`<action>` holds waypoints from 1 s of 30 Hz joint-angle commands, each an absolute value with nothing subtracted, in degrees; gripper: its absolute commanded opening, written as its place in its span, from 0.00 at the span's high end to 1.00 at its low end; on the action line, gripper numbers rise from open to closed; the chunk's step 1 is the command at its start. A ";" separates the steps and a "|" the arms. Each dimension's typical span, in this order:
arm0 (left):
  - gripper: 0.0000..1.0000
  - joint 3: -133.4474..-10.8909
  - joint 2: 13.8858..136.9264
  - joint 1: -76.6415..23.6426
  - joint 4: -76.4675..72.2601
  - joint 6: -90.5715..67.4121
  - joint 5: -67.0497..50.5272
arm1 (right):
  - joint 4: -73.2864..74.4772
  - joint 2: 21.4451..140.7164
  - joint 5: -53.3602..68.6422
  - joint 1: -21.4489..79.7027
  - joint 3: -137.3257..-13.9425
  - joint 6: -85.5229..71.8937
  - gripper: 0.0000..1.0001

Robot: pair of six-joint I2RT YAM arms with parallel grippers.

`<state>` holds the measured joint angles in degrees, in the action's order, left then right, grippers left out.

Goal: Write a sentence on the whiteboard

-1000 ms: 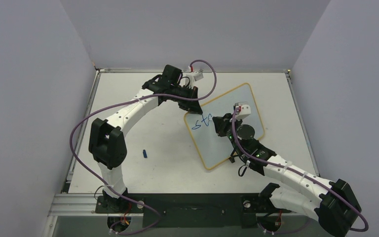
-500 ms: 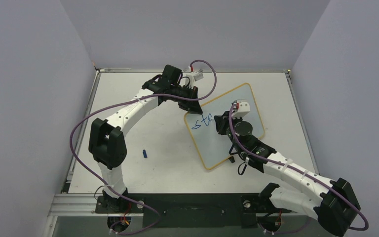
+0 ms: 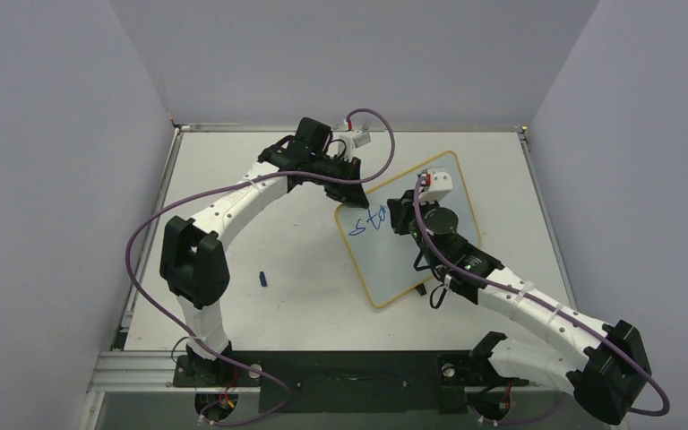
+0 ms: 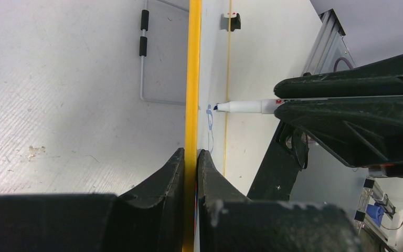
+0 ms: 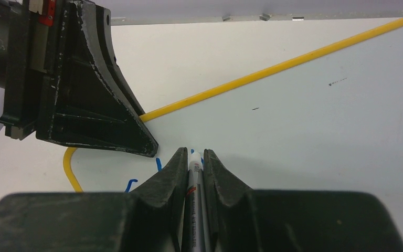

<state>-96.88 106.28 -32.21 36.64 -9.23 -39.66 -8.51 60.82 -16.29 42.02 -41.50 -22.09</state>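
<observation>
The whiteboard, white with a thin yellow frame, lies tilted at the table's middle right. Blue marker strokes of the sentence, a few letters like "sta", sit near its left corner; they also show in the right wrist view. My left gripper is shut on the board's yellow frame at that corner. My right gripper is shut on a marker, whose blue tip touches the board beside the strokes. The marker body shows in the left wrist view.
A small blue marker cap lies on the table left of the board. One black foot of the board and a wire stand show in the left wrist view. Grey walls enclose the table on three sides.
My right gripper has moved up and slightly left along the board with the marker, adding to the blue strokes. The left arm and the board have stayed put.
</observation>
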 commanded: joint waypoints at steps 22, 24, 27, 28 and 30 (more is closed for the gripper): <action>1.00 -97.08 103.37 -31.90 37.52 -6.48 -33.13 | -7.43 57.61 -19.47 41.65 -35.89 -22.85 1.00; 1.00 -97.18 103.52 -31.93 37.46 -6.58 -33.13 | -6.51 56.50 -19.24 41.69 -35.04 -23.08 1.00; 1.00 -97.37 103.68 -32.14 37.49 -6.60 -33.05 | -6.04 54.93 -19.13 41.68 -33.76 -23.67 1.00; 1.00 -97.38 103.70 -32.16 37.50 -6.59 -33.05 | -6.10 54.80 -19.19 41.71 -33.67 -23.78 1.00; 1.00 -97.46 103.85 -32.29 37.50 -6.59 -32.97 | -6.47 55.04 -19.17 41.69 -33.99 -23.77 1.00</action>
